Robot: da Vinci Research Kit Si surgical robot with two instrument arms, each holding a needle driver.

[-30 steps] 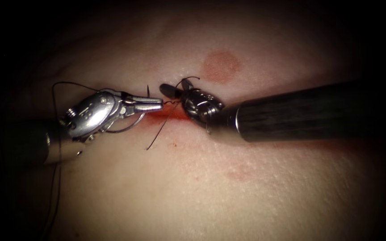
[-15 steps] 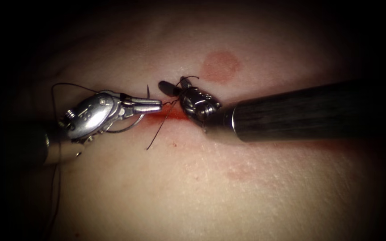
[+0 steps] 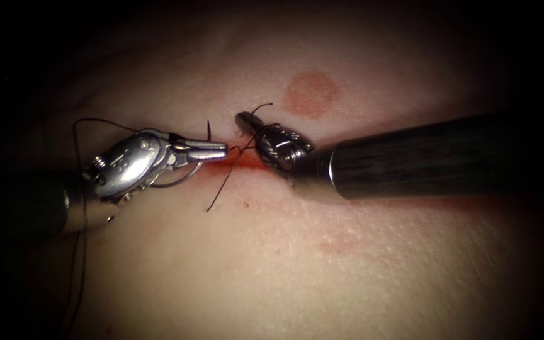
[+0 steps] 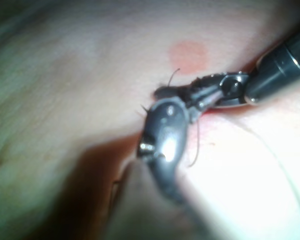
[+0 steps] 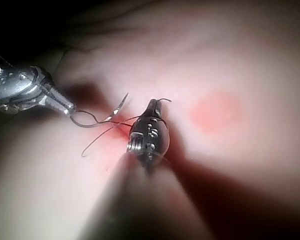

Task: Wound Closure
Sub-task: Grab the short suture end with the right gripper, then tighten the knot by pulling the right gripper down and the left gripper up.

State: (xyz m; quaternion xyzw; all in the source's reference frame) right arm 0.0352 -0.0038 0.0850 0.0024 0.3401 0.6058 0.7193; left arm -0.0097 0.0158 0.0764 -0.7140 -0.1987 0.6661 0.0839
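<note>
My left tool [image 3: 221,150] sits just left of the cut [image 3: 247,164], jaws shut on thread, with the curved needle [image 3: 181,181] loose beneath them. The needle is out of the tissue: its body arcs below the jaws and its tip [image 3: 209,126] points up. From the right wrist view the needle lies apart from the left tool's jaw tips. My right tool [image 3: 243,119] [image 5: 152,105] lies over the cut's right side, jaws shut on the thread [image 3: 251,135] that rises from the stitch. A short curl of thread [image 3: 264,107] sticks out past them.
A loose thread tail [image 3: 221,186] [image 4: 196,150] trails down from the cut over the tissue [image 3: 284,264]. Long thread [image 3: 78,208] loops behind the left tool and hangs down. Red fluid lines the cut. A round red mark [image 3: 311,93] lies beyond the right tool's shaft [image 3: 436,154].
The right tool's jaws stood open over the thread and have closed on it, their tip shifting slightly. The left tool and the needle have not moved.
</note>
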